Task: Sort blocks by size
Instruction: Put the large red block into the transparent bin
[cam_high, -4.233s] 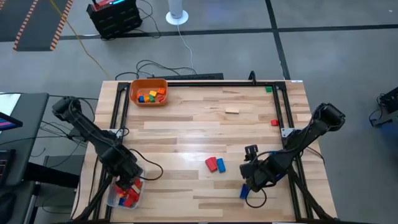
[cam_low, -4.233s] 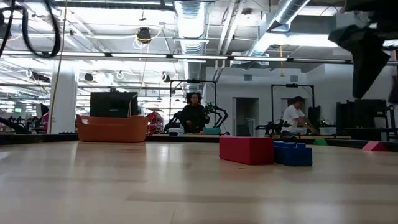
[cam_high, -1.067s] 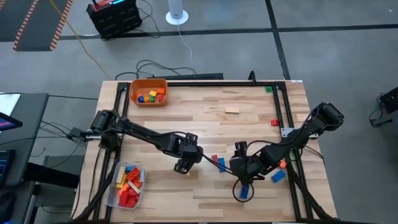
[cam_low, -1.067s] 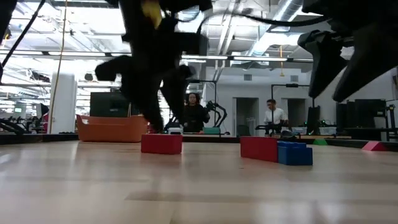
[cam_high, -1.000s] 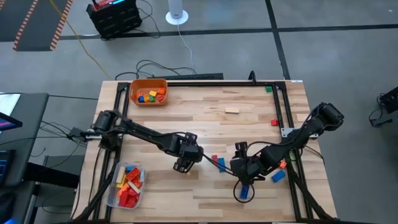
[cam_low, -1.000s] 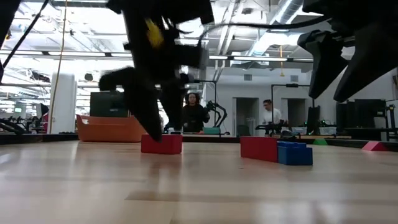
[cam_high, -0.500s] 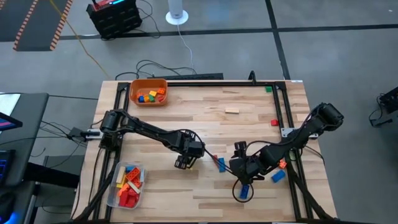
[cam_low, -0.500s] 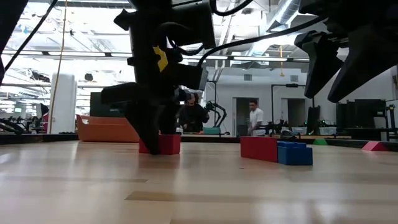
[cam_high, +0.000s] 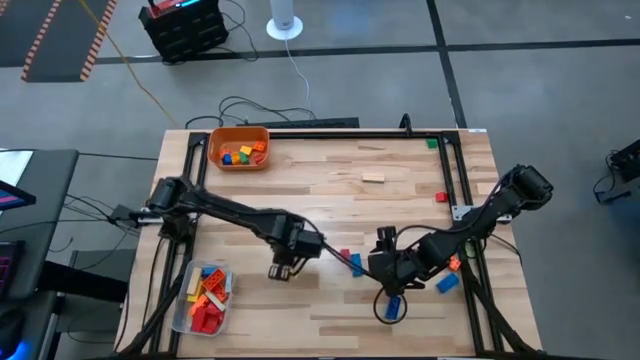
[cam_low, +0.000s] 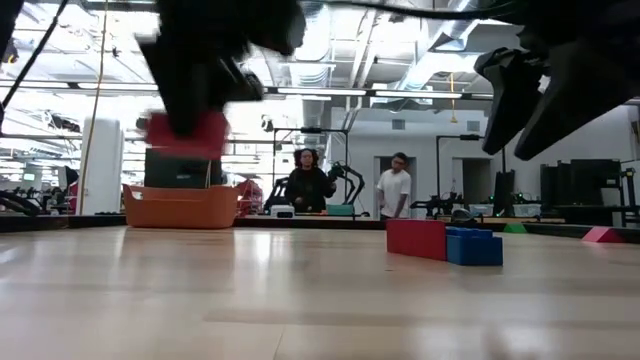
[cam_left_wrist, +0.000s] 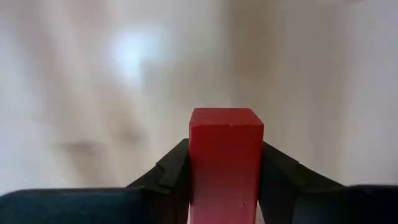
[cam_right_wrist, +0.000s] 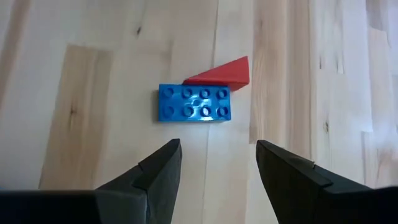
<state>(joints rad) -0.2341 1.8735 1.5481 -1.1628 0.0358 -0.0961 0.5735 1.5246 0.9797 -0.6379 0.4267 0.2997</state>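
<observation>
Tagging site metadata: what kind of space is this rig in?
Probably a robotics lab or open industrial workspace: exposed ceiling ducts, other rigs behind two standing people, and a wooden table carrying toy blocks and an orange bin.

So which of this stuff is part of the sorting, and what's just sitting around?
Job:
red block in left tool
blue block under open right tool
red wedge
tan block
clear tub

Not job:
orange bin
cables
</observation>
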